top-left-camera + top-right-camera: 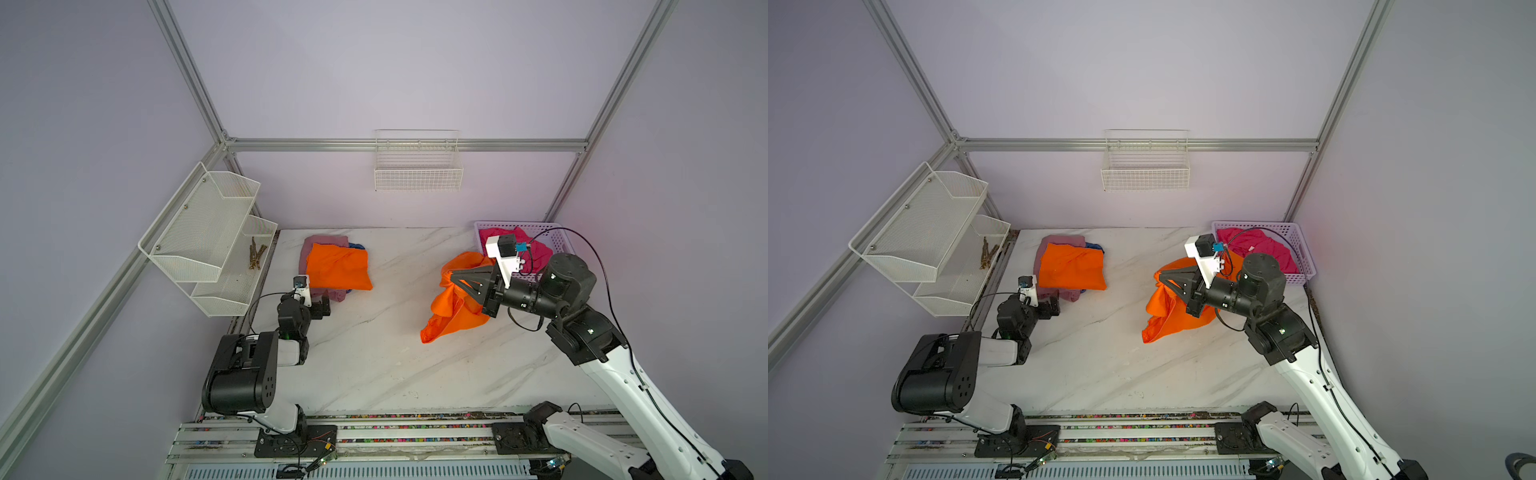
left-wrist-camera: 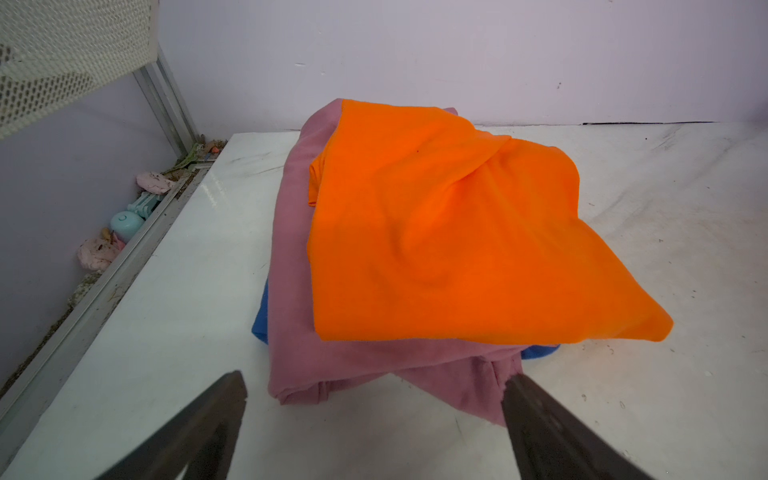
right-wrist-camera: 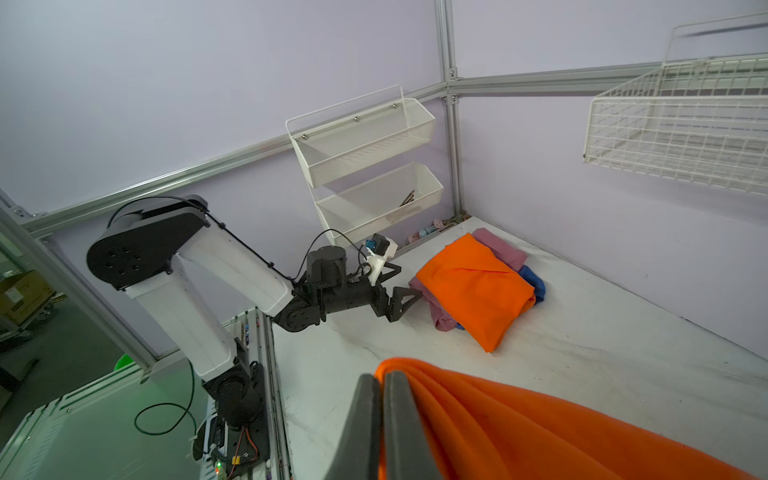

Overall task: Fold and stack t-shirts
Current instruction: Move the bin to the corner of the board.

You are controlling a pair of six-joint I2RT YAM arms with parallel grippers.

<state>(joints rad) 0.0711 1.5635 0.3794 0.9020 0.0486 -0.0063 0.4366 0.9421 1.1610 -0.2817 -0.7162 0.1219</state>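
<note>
Orange t-shirt [image 1: 455,309], dangling bunched at three o'clock of the table [image 1: 374,365] from the closed jaws of our right gripper [image 3: 382,378], may slip or land crumpled, because our left gripper [image 2: 374,380] sits wide open beside the ten-o'clock stack [image 1: 338,266].

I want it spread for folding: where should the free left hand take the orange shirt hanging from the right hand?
Probably its lowest corner, approached from the robot's left: the orange shirt drapes down from the right hand, and that corner points toward the open left hand.
</note>
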